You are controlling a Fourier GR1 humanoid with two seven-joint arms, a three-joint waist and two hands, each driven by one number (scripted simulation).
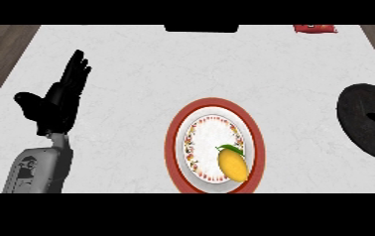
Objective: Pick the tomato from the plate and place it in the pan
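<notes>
Plate point(175, 140) holds yellow fruit point(233, 165); pan point(356, 115) well apart.

The plate point(173, 142) has a red rim and a white middle ringed by a red floral band. The fruit point(233, 166) is yellow-orange, its leaf point(228, 148) green. Pan point(356, 112) and left hand point(55, 105) are black; the counter point(147, 76) is pale marble.

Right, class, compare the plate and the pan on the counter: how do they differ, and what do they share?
Colour: the plate is white with a red rim and a patterned band; the pan is black all over. Load: the plate holds a yellow fruit; the pan's visible part holds nothing. Framing: the plate is cut by the view's bottom edge, while the pan is cut by the view's right edge. Both are round and lie on the white counter.
</notes>
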